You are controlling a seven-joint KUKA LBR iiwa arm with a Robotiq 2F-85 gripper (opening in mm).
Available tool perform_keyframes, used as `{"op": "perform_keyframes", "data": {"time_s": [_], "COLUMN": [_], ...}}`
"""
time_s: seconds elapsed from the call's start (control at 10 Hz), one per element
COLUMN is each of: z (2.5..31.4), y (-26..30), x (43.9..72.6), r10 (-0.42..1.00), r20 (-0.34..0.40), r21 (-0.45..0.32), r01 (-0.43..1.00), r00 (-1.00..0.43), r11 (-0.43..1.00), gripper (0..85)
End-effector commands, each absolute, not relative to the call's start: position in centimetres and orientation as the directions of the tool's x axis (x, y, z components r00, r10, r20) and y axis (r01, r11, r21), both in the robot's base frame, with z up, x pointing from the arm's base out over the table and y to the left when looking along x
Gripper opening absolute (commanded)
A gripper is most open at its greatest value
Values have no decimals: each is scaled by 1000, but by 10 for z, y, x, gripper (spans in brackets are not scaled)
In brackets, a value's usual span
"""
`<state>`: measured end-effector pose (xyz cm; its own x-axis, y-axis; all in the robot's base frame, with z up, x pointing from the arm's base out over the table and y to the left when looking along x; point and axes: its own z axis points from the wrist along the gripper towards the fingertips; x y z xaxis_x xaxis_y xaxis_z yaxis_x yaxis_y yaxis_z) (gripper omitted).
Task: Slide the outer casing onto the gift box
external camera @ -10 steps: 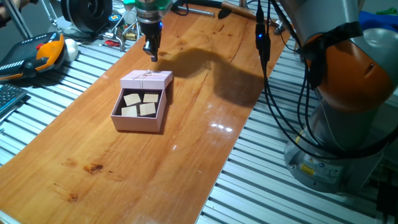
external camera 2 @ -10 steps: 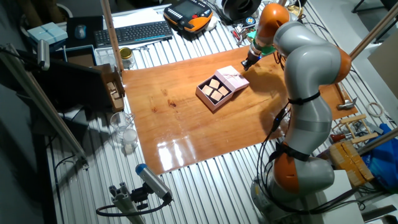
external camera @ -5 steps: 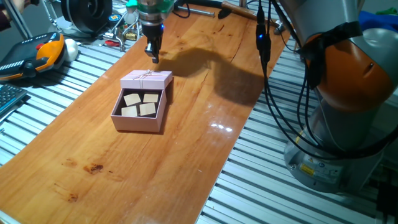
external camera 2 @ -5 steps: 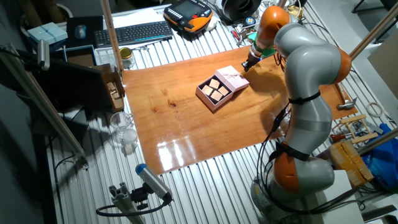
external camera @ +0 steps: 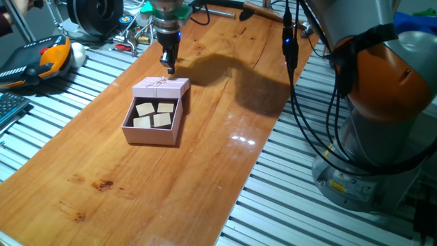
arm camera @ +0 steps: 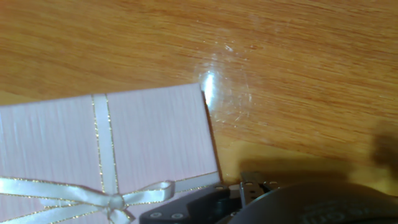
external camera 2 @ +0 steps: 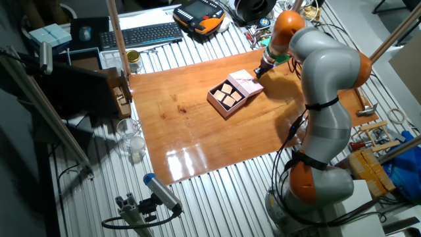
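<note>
The gift box, a shallow pale pink tray with tan squares inside, lies mid-table, also seen in the other fixed view. The outer casing, pink with a thin string bow, sits partly over the tray's far end. In the hand view the outer casing fills the lower left, bow at the bottom edge. My gripper hangs just behind the casing's far edge with its fingers together and nothing between them; in the other fixed view the gripper is beside the casing.
An orange and black pendant lies off the wooden table on the slatted bench at left. Tools and cables crowd the far end. The robot base stands at right. A keyboard and a glass jar sit beyond the board.
The gripper has crept a little lower and closer to the casing's far edge. Casing and tray have not moved.
</note>
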<state>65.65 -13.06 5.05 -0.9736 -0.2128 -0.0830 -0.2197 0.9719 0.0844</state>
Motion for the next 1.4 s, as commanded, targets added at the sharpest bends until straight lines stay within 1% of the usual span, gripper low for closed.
{"op": "perform_keyframes", "data": {"time_s": [0.0, 0.4, 0.9, 1.3], "z": [48, 41, 38, 38], "y": [-129, -128, -124, -119], "x": [657, 660, 659, 659], "r10": [-212, -227, -236, -236], "r20": [-86, -91, -120, -122], "r21": [88, 103, 143, 154], "r01": [-219, -236, -252, -253], "r00": [-974, -970, -964, -964], "r11": [972, 966, 957, 955], "gripper": [0, 0, 0, 0]}}
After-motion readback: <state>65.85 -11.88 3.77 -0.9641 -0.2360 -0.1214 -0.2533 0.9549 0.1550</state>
